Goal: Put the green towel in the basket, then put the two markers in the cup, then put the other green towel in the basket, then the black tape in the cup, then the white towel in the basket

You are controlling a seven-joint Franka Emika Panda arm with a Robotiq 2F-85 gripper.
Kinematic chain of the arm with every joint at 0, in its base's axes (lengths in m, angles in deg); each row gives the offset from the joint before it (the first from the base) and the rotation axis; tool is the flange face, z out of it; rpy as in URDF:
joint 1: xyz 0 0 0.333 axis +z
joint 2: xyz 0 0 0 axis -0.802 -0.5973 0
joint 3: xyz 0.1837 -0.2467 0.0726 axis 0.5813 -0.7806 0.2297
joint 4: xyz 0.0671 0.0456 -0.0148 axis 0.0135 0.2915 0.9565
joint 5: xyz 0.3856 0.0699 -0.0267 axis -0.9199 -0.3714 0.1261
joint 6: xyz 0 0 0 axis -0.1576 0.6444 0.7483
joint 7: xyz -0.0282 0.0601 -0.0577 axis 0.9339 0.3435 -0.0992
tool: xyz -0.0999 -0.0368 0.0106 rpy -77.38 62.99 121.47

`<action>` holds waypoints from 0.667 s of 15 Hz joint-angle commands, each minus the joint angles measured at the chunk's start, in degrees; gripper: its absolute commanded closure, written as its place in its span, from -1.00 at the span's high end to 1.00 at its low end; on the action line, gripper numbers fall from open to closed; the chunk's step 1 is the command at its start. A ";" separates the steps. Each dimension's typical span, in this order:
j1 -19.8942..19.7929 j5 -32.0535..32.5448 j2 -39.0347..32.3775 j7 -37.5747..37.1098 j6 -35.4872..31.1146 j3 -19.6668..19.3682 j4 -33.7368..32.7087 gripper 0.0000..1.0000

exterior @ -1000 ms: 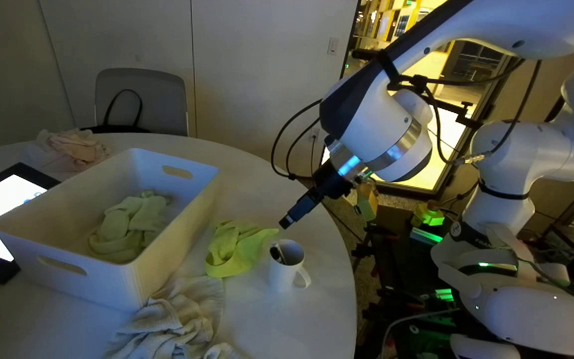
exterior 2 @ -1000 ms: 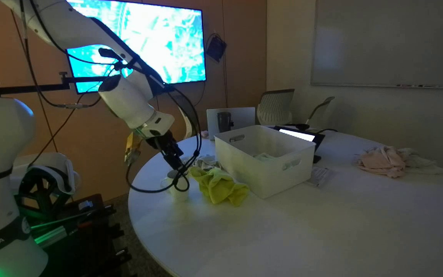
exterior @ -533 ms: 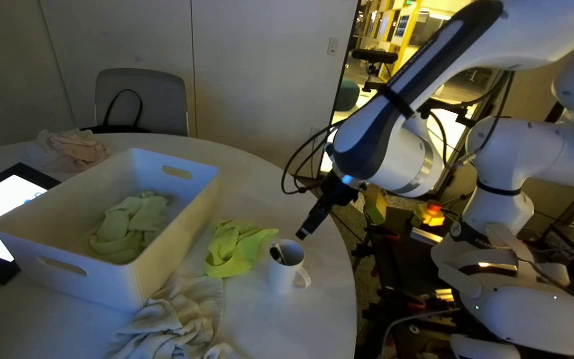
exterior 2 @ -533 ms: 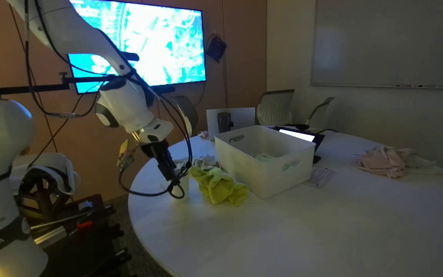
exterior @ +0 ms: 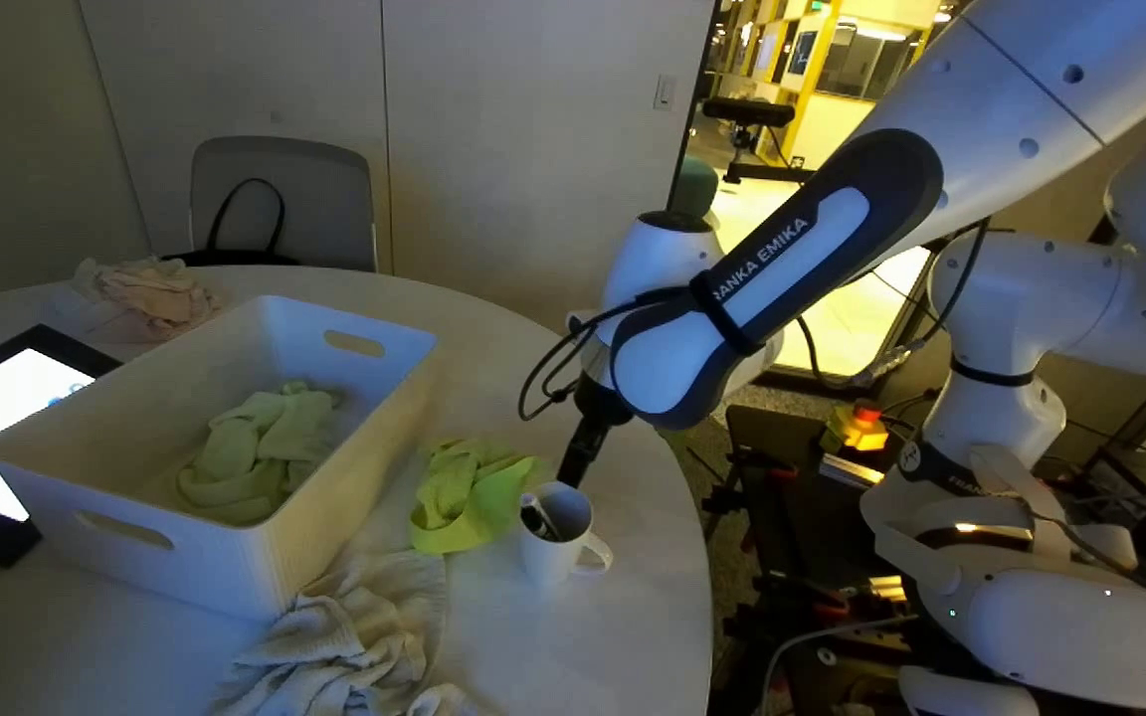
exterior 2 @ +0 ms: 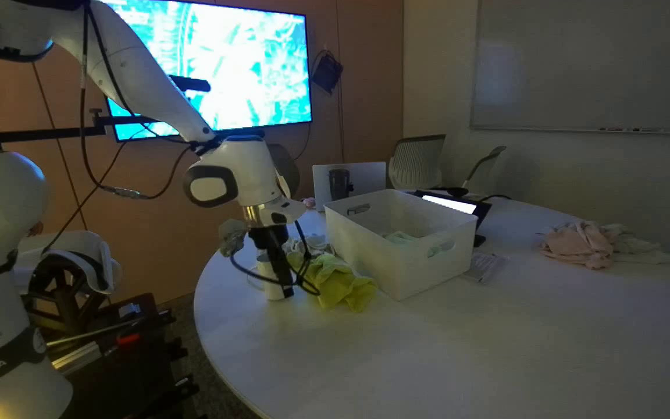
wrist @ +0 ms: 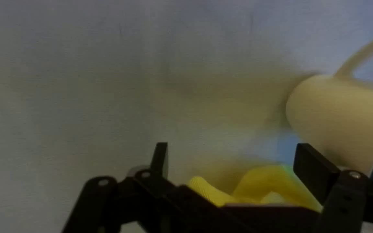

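Tabletop (exterior: 593,646): jaws now down beside cup (exterior: 549,563).

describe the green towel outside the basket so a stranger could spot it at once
On the round table, find the big white basket. Between it and the cup lies the green towel. Its bright yellow-green sets it apart from the paler towel inside the basket and the white towel nearby.

Crumpled green towel (exterior: 466,497) beside cup (exterior: 546,559)

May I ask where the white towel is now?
In an exterior view, the white towel lies at the bottom, left of centre, beside the basket, below the green towel outside it.
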 commanded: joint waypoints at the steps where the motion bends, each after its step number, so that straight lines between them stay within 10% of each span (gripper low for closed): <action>1: 4.54 11.81 -3.56 -10.72 9.69 -9.25 -9.03 1.00; 5: -0.52 31.62 2.07 -25.62 16.80 -9.60 -20.22 1.00; 10: -12.20 49.33 8.49 -37.98 23.42 1.27 -29.41 1.00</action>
